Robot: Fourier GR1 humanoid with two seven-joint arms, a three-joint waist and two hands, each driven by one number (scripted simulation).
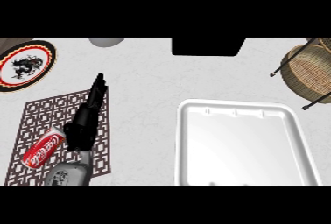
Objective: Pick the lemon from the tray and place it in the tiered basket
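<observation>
A red soda can (pixel 44 147) lies on its side on a brown lattice placemat (pixel 48 113), lower left of the pale table (pixel 155 83). Upper left, a black-rimmed plate (pixel 24 65) - top edge, a grey rounded object (pixel 107 41) and a black block (pixel 208 46).

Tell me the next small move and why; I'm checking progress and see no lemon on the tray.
Probably bring the right hand, now out of view, over the counter towards the wicker tiered basket: the white plastic tray shows no lemon, and the black left hand lies open above the patterned brown placemat, far from both.
</observation>
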